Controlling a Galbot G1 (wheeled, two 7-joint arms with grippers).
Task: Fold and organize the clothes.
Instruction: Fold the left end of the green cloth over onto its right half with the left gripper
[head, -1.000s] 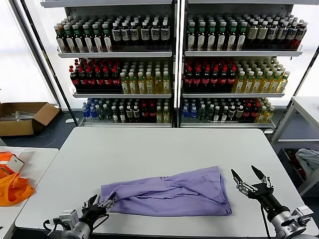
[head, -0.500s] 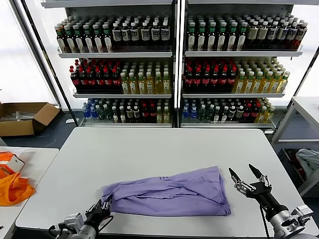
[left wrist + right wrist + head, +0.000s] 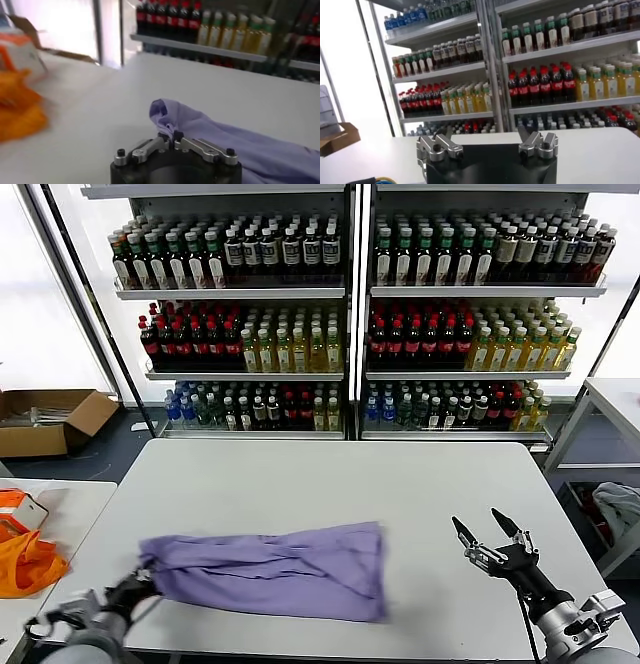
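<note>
A lavender T-shirt (image 3: 275, 567) lies folded into a long crumpled band across the near part of the white table (image 3: 330, 474). My left gripper (image 3: 140, 581) is shut on the shirt's left end, low over the table's near left corner. The left wrist view shows its fingertips pinching a fold of the lavender fabric (image 3: 172, 117), with my left gripper (image 3: 171, 136) closed. My right gripper (image 3: 482, 530) is open and empty, held above the table to the right of the shirt and apart from it. In the right wrist view my right gripper (image 3: 486, 134) is spread wide.
Shelves of bottles (image 3: 350, 314) stand behind the table. A side table at the left holds an orange bag (image 3: 25, 559). A cardboard box (image 3: 45, 419) sits on the floor at the far left. Another table (image 3: 610, 399) stands at the right.
My left gripper has pulled the shirt's left end to the left, and the whole shirt has slid left across the table. My right gripper has drifted slightly left and stays open.
</note>
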